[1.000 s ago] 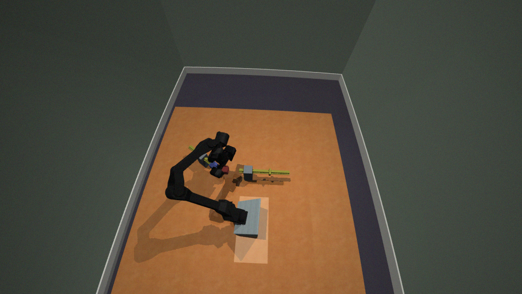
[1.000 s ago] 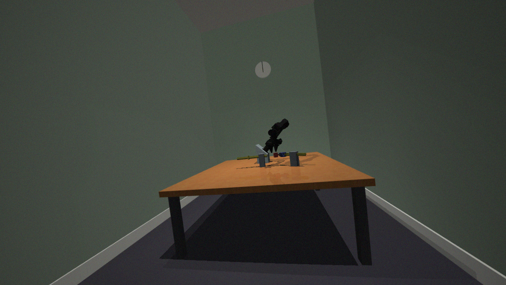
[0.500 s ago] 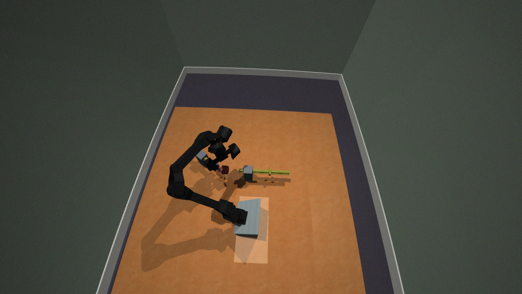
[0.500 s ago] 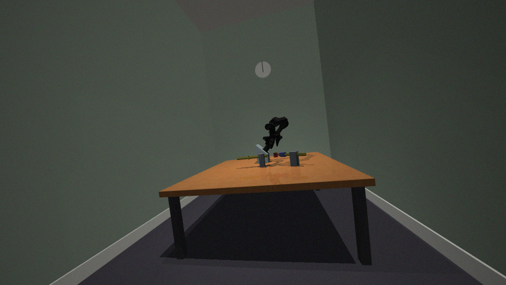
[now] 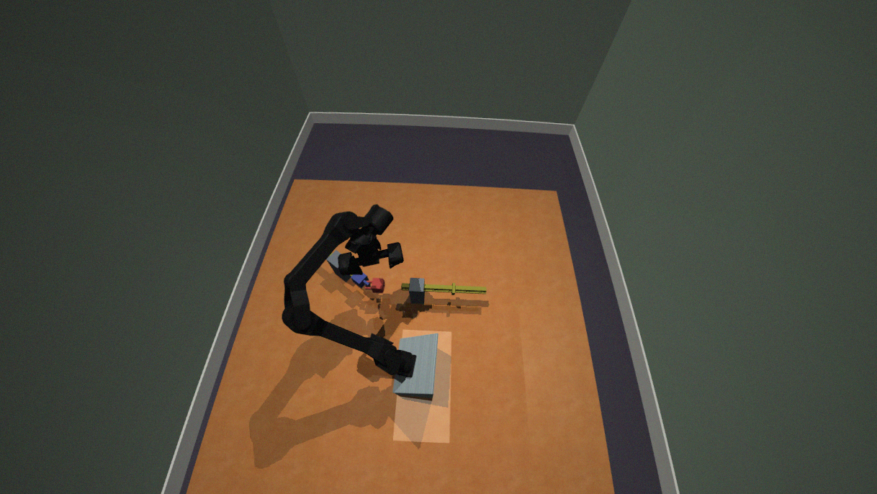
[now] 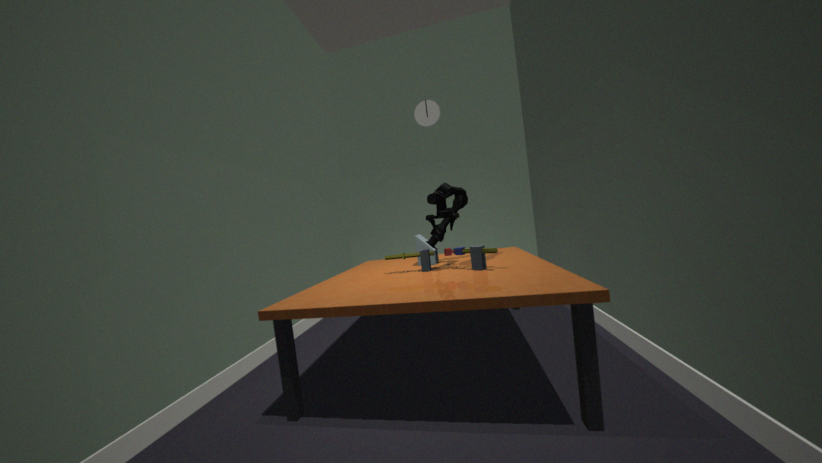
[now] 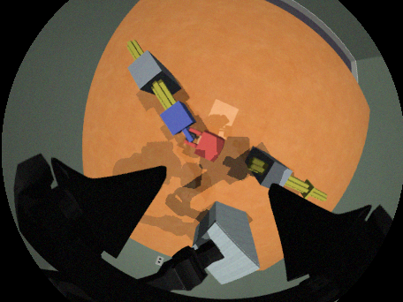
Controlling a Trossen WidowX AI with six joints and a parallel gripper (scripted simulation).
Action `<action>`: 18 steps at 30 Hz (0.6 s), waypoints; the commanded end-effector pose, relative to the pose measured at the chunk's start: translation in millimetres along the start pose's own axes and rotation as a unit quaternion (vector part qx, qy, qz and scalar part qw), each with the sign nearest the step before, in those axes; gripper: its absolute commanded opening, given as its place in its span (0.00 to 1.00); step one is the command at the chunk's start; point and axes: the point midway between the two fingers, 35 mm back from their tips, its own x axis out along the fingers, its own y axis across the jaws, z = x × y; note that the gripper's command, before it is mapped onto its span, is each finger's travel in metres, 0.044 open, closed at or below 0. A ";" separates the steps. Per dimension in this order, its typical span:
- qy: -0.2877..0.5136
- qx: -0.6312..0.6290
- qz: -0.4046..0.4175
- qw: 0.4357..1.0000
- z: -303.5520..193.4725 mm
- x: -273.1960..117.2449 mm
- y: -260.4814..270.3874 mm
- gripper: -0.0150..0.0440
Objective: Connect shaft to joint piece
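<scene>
My gripper [image 5: 373, 260] [image 6: 441, 223] [image 7: 218, 181] is open and empty, above and apart from the joint and shafts. The red joint piece [image 5: 378, 284] [image 6: 447, 252] [image 7: 210, 146] is hinged to the blue piece [image 5: 359, 279] [image 6: 459, 250] [image 7: 178, 117] on the first yellow shaft [image 6: 490, 250] [image 7: 163, 94], held in a grey block [image 5: 334, 261] [image 6: 477, 258] [image 7: 145, 71]. The red piece faces roughly towards the second yellow shaft [image 5: 469, 289] [image 6: 393, 256] [image 7: 297, 184]; its opening is hidden. That shaft runs through the second grey block [image 5: 416, 292] [image 6: 425, 260] [image 7: 277, 173], with a gap between its near end and the red piece.
The arm's base stands on a pale blue-grey sloped stand [image 5: 423, 368] [image 7: 234, 260], on the orange table [image 5: 490, 392] [image 6: 345, 299]. A collar [image 5: 453, 289] [image 7: 307, 188] sits on the second shaft's outer part. The arm arches over the left side in the top view.
</scene>
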 end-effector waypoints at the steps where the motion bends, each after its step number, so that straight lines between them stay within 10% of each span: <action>1: 0.001 0.002 0.001 1.000 0.4 -1.2 -1.2 1.00; 18: 0.014 0.256 0.050 0.965 -3.4 15.5 -29.2 1.00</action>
